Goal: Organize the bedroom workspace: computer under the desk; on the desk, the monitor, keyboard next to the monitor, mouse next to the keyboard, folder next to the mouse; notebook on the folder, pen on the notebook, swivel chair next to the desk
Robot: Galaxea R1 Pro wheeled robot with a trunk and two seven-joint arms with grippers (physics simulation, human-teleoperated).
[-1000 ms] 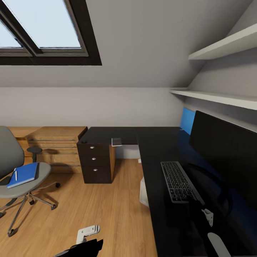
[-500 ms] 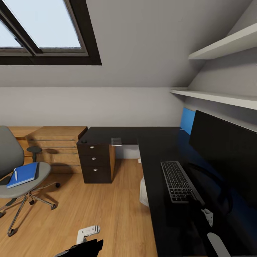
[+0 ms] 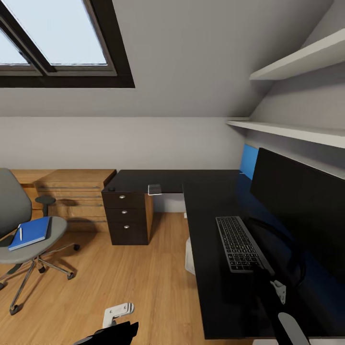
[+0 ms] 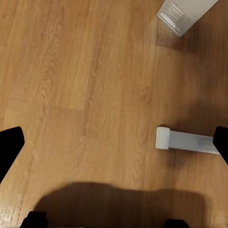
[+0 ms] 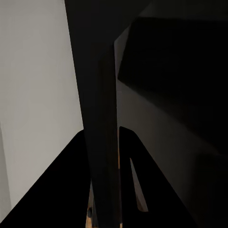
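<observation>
The grey swivel chair [image 3: 14, 239] stands at the left, away from the black desk [image 3: 206, 191]. On its seat lies the blue folder [image 3: 31, 232] with the white pen [image 3: 20, 234] on top. The monitor [image 3: 302, 211] stands on the desk at the right, with the keyboard [image 3: 239, 243] in front of it. A small thin grey thing, possibly the notebook [image 3: 155, 189], lies at the desk's inner edge. Under the desk stands the pale computer [image 3: 189, 256] [image 4: 183, 14]. The mouse is out of view. My left gripper [image 4: 114, 145] hangs open over the floor. My right arm [image 3: 280, 292] is low over the desk near the keyboard's close end.
A black drawer unit [image 3: 128, 218] stands under the desk's far wing, with a light wooden dresser [image 3: 76, 191] beside it. Two white shelves [image 3: 287, 129] run above the monitor. A white bar-shaped foot [image 4: 187, 141] lies on the wood floor [image 3: 134, 278] under my left gripper.
The whole picture has slid a little to the left, so the camera has turned slightly. The keyboard has shifted a little to the right over the desk; the other things keep their places.
</observation>
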